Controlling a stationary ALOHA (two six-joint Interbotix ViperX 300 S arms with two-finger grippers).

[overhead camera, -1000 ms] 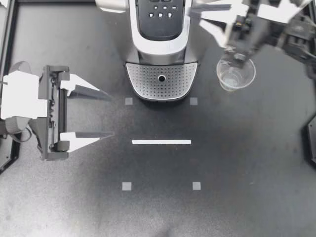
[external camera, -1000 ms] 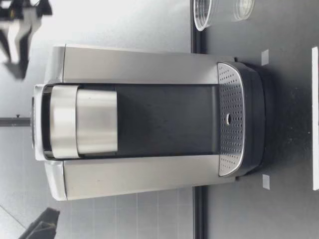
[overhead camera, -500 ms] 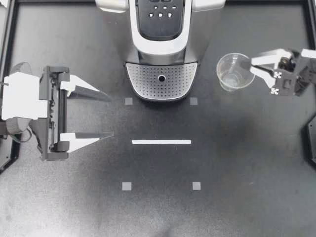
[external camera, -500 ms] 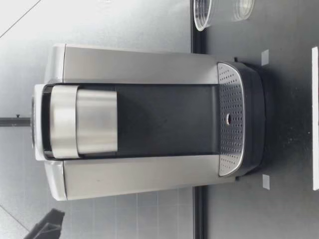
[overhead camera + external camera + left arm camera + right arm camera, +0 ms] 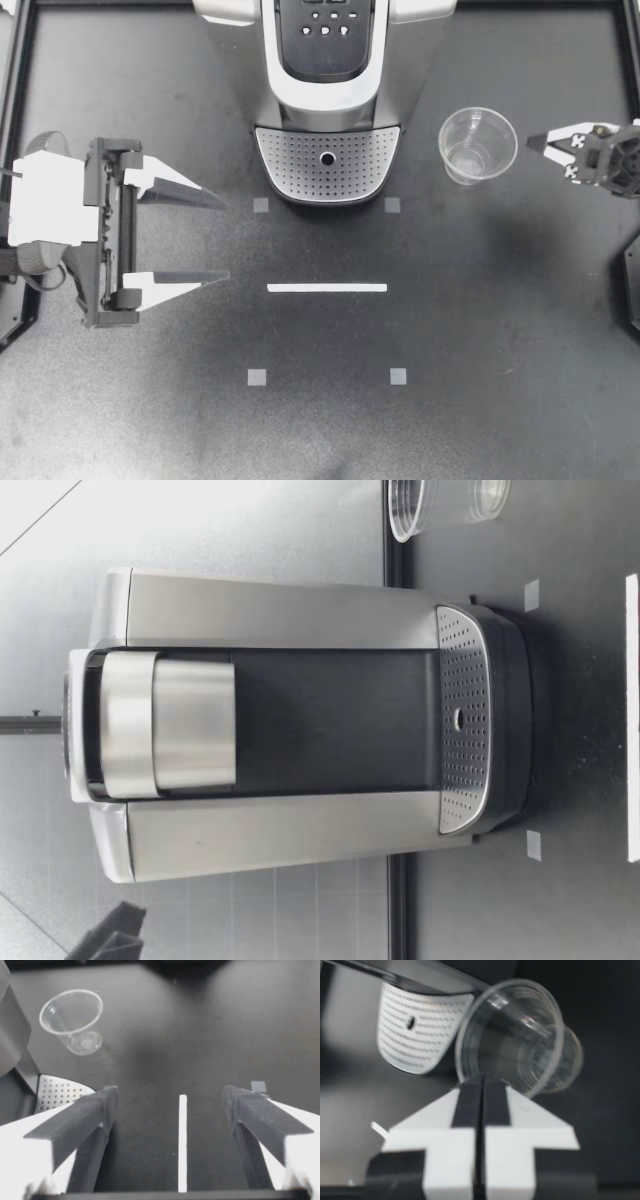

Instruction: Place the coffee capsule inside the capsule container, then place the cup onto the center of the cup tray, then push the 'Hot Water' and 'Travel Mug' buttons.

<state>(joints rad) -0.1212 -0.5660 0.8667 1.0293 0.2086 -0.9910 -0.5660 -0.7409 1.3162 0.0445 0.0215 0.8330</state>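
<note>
A: One coffee machine (image 5: pixel 327 90) dominates the far side of the black table (image 5: pixel 500 400). Its perforated cup tray (image 5: pixel 327 165) faces the open floor.

B: Two arms, one per side. My left gripper (image 5: pixel 225 238) lies level at the table's left and points toward the middle, fingers spread wide over bare table.

A: My right gripper (image 5: pixel 530 143) reaches in from the right edge, fingers pressed together, aimed straight at the cup (image 5: pixel 477 146).

B: Touching it?

A: No. From above there's a sliver of table between them. The right wrist view puts the fingertips (image 5: pixel 469 1100) just beside the cup's wall.

B: One clear cup, then, upright on the table. It stands right of the machine, level with the tray and off it.

A: The low view gives the machine's front, with the silver brew head above the tray. The left wrist view has the cup far ahead, past the tray's corner.

B: Smaller marks: one white tape strip (image 5: pixel 327 288) mid-table and four small grey squares (image 5: pixel 261 205) around it. The button cluster (image 5: pixel 325 25) on top is too small to read.
</note>
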